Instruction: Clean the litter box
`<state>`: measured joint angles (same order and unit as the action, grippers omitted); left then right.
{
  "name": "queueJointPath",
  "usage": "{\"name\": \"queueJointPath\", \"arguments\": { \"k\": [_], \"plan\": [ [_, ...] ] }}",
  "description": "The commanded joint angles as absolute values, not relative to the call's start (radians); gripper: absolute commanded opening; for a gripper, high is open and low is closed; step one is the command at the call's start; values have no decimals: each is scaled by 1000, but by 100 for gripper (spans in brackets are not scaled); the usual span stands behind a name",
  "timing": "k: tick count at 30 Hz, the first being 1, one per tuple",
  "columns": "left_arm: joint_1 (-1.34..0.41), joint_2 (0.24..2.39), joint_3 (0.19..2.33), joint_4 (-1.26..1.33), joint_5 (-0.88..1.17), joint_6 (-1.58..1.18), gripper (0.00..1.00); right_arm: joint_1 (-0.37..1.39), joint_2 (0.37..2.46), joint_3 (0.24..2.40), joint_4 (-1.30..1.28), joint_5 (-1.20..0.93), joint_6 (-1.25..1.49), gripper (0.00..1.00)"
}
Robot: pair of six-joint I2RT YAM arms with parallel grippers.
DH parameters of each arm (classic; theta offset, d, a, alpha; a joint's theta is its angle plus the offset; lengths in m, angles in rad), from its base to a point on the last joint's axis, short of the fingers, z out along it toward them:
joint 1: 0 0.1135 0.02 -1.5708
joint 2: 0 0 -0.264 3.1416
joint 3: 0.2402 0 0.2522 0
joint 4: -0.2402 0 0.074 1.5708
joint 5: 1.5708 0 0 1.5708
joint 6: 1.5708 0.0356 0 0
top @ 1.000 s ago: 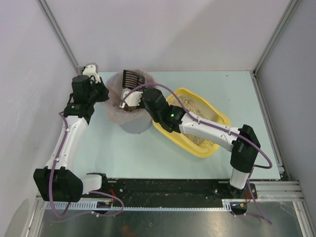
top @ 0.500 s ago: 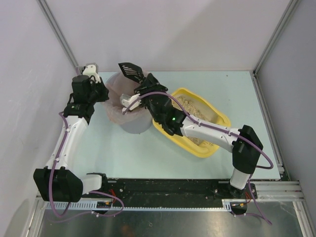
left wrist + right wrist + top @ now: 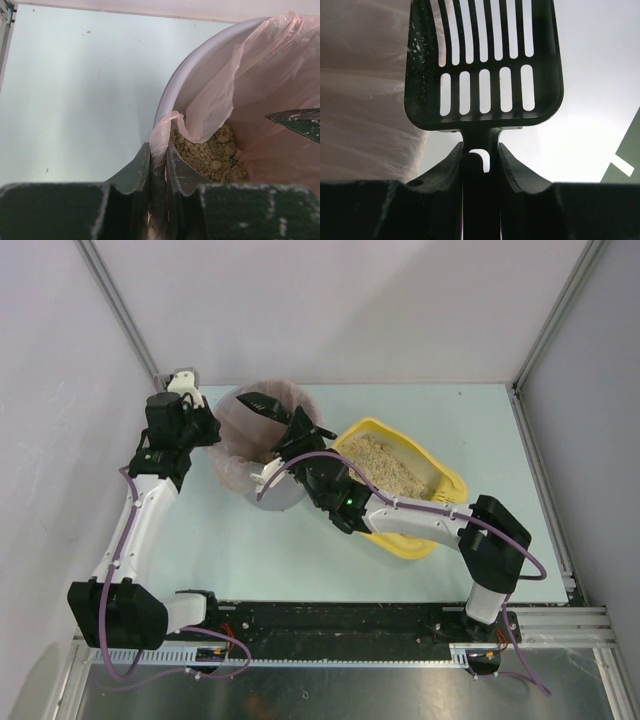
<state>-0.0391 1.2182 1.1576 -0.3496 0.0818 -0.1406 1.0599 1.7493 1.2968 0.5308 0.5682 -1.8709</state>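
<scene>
The litter box [image 3: 452, 483] lies just to the right of the right gripper [image 3: 297, 438], partly under that arm's forearm, and well apart from the left gripper [image 3: 205, 426], on the far side of the bin [image 3: 276, 496] from it. It looks like a stiff, shallow plastic tray with smooth and probably slippery walls. The bed of loose litter [image 3: 385, 462] would make it heavier than an empty tray, and that load would slide if it were tipped. The best hold is likely a pinch over the rolled rim at one short end (the long sides might flex more), keeping it level. Its long axis runs diagonally, from the end nearest the right gripper and the bin back toward the right arm's base. What looks like the slotted end points away from the gripper, though that detail is small. Neither gripper is free at present. The right gripper's jaws are pressed on the handle of the black slotted scoop [image 3: 480, 60], held over the bin mouth. The left gripper's jaws are nearly together, pinching the pink bag liner [image 3: 210, 112] at the bin's rim.
</scene>
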Motion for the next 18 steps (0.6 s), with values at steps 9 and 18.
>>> {"name": "queueJointPath", "arguments": {
  "k": [9,18],
  "plan": [
    [-77,1170,1169,-374,198,-130,25,1072,1569,1284,597,522,-1509,0],
    [-77,1134,1167,-374,158,-115,91,988,1352,1284,158,405,-746,0]
  ]
}}
